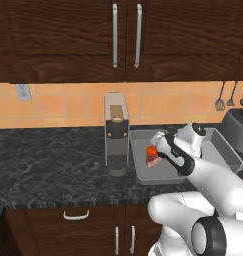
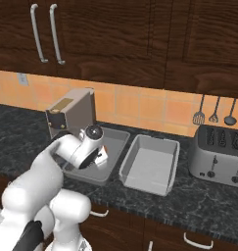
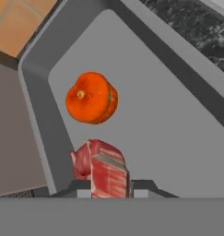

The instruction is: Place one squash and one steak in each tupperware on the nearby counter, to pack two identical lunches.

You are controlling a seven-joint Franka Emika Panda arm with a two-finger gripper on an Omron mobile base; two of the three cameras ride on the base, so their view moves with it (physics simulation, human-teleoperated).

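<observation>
The hand (image 3: 111, 192) pinches a steak (image 3: 104, 169) just above the floor of the tupperware (image 3: 155, 124), with the squash (image 3: 91, 97) lying just beyond it.

Our white Franka arm with dark joints (image 1: 203, 175) reaches forward and bends down over the shallow light-grey rectangular tray (image 1: 143, 172), its wrist tilted toward the tray floor. Our two-finger gripper (image 3: 109, 186) hangs inside that tray, near its left wall, jaws drawn together and clamped on the red, white-streaked slab of raw steak (image 3: 109, 175).
</observation>
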